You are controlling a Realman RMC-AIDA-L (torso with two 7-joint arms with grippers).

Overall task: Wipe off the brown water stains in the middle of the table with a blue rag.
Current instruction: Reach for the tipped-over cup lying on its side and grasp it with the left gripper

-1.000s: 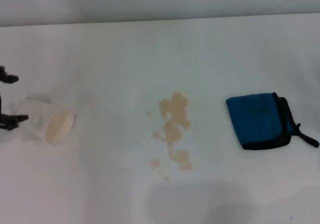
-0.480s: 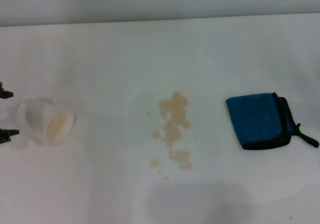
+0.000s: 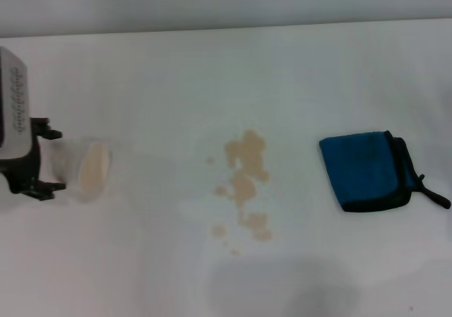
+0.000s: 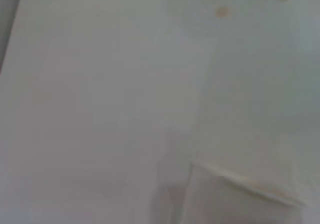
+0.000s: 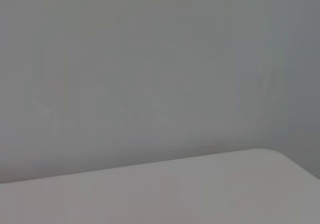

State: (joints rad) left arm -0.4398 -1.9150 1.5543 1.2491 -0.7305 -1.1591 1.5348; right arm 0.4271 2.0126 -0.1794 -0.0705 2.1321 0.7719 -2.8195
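Our left gripper [image 3: 48,167], jaws apart around a white paper cup [image 3: 83,168] lying on its side, sits far left. The small folded blue rag [image 3: 366,170] lies on the white tabletop [image 3: 226,77] right of the pale tan blotchy stains [image 3: 244,183]. Our right arm, unseen, is likely nearer; its fingers we cannot tell.

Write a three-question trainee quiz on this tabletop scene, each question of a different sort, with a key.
1. True or false: the blue rag lies on top of the brown water stains.
2. Which gripper is at the white cup? A) left B) right
3. Fill in: the cup lies on its ____.

Key: 1. False, they lie apart on the table. 2. A, the left gripper. 3. side.
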